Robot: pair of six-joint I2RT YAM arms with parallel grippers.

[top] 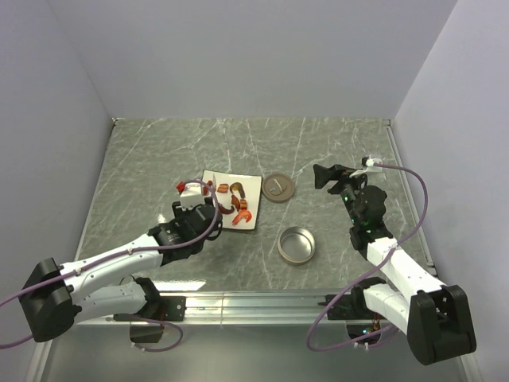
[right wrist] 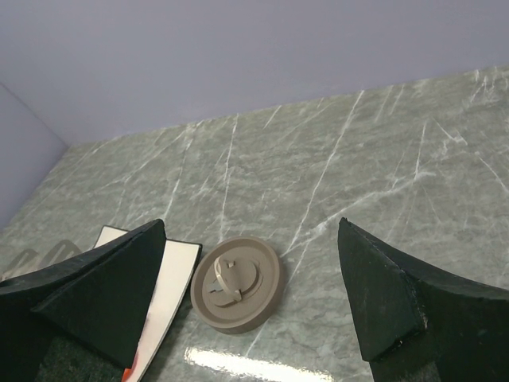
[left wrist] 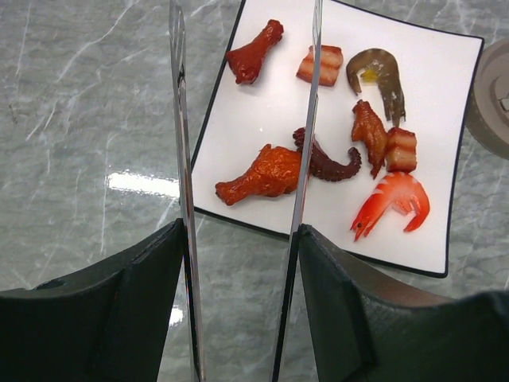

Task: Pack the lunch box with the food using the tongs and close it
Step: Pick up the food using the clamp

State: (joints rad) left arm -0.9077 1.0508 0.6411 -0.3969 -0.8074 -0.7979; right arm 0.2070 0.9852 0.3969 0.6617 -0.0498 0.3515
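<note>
The lunch box (top: 296, 244) is an open round silver tin on the table, with nothing in it. Its greyish-brown lid (top: 278, 188) (right wrist: 237, 282) lies flat beside the white plate (top: 253, 185). The food (top: 236, 203) sits on that plate (left wrist: 445, 143): drumsticks (left wrist: 262, 175), a red shrimp (left wrist: 394, 203), meat cubes and an octopus arm. My left gripper (top: 207, 192) (left wrist: 242, 231) grips the tongs (left wrist: 181, 159), whose two arms stand spread; the right arm hangs over the plate's left part, the left arm over bare table. My right gripper (top: 326, 177) (right wrist: 251, 227) hovers open over bare table to the right of the lid, holding nothing.
The marble table (top: 159, 159) is walled in at the back and both sides. A metal rail (top: 262, 301) runs along the near edge. The plate stands left of the lid and behind the tin.
</note>
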